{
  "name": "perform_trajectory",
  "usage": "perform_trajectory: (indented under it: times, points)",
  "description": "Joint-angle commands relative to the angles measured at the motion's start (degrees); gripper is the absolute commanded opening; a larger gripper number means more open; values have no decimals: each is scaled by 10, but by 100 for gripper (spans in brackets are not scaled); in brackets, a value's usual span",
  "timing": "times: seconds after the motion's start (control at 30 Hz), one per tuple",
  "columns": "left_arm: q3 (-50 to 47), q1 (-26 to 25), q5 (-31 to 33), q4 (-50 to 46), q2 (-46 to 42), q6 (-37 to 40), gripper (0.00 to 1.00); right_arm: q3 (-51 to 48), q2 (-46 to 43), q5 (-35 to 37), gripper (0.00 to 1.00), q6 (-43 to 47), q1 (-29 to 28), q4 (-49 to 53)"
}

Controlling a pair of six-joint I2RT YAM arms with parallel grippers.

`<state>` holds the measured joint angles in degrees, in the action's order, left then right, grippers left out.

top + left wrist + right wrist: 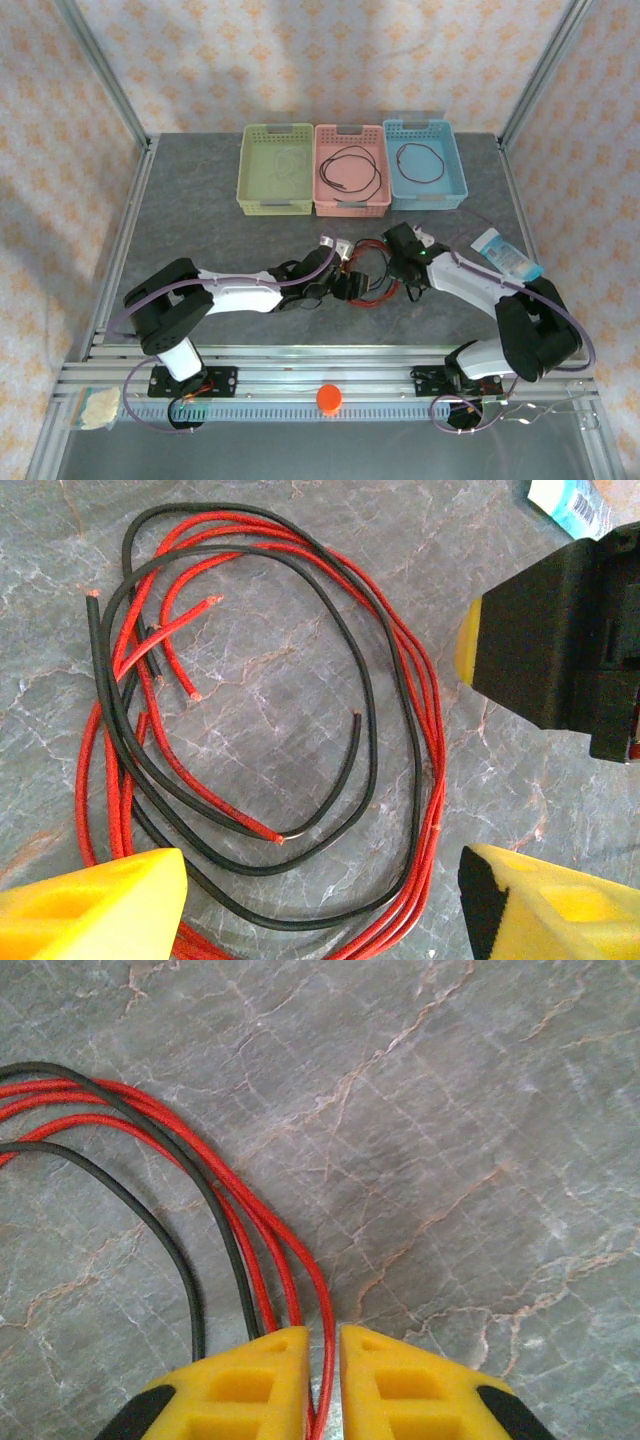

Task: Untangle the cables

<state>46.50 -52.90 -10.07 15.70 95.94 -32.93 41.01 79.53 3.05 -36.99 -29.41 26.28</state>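
A loose coil of red cables [435, 750] and black cables [370, 710] lies on the grey table, seen as a small tangle [372, 292] between the two arms. My left gripper [322, 880] hovers above the coil's near side, open wide, with its yellow fingers [100, 900] straddling the wires and holding nothing. My right gripper [325, 1345] is slightly open around the outermost red cable [318, 1290], which runs down between its pads. Its black body with a yellow pad [560, 640] sits at the coil's far right edge. From above, the left gripper [343, 284] and right gripper [402, 268] flank the tangle.
Three baskets stand at the back: green [250, 170] with a pale wire, pink [322, 185] with a black wire loop, and blue [455, 175] with a dark loop. A blue-white packet [507, 255] lies behind the right arm. A red knob [328, 398] sits on the front rail.
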Motion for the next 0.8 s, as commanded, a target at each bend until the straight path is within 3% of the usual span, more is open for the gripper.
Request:
perform_trajectory:
  times: [0.0,0.27,0.77]
  points:
    - [15,-3,0,10,5,11,74,-2,14,-3,15,10,2,-10]
    - [19,-3,3,6,8,15,73,-4,27,23,15,10,2,3]
    - [25,-3,9,1,10,20,73,-21,66,2,16,13,3,-42]
